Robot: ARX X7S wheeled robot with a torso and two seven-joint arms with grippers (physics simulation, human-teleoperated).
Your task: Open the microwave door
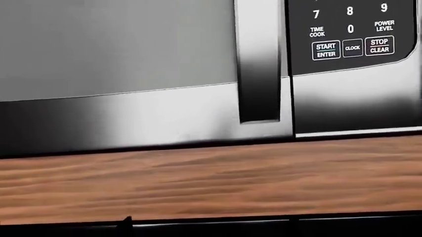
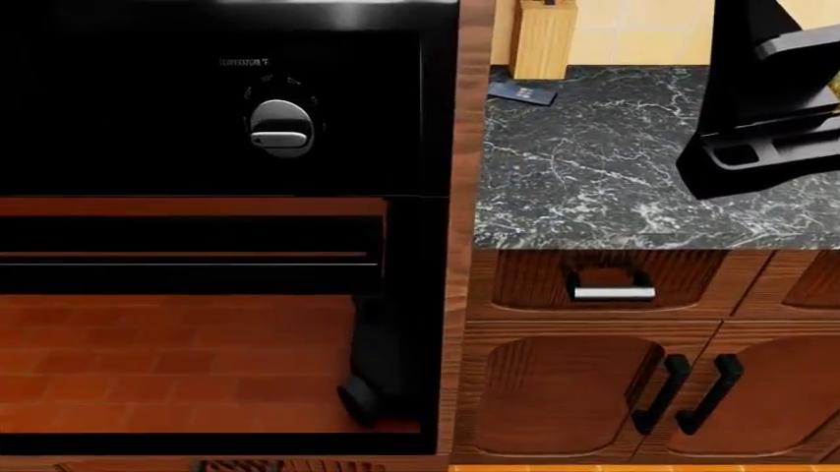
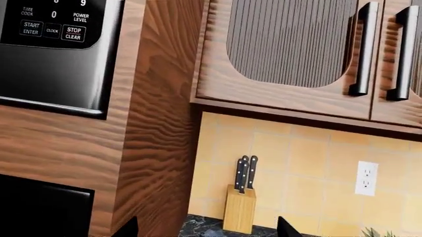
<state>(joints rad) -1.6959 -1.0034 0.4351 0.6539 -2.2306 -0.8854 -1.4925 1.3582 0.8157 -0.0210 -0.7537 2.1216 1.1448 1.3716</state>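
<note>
The microwave (image 1: 132, 74) fills the left wrist view, door shut, just ahead of the left gripper. Its upright handle (image 1: 258, 64) sits beside the keypad (image 1: 353, 34); hook behind it and pull squarely. Neither gripper's opening can be judged.

microwave door (image 1: 118, 74) is set left of its handle (image 1: 258, 59), keypad (image 1: 353, 34) right of that. knife block (image 3: 239, 207) is stood on the counter (image 2: 591, 177), against the wall.
</note>
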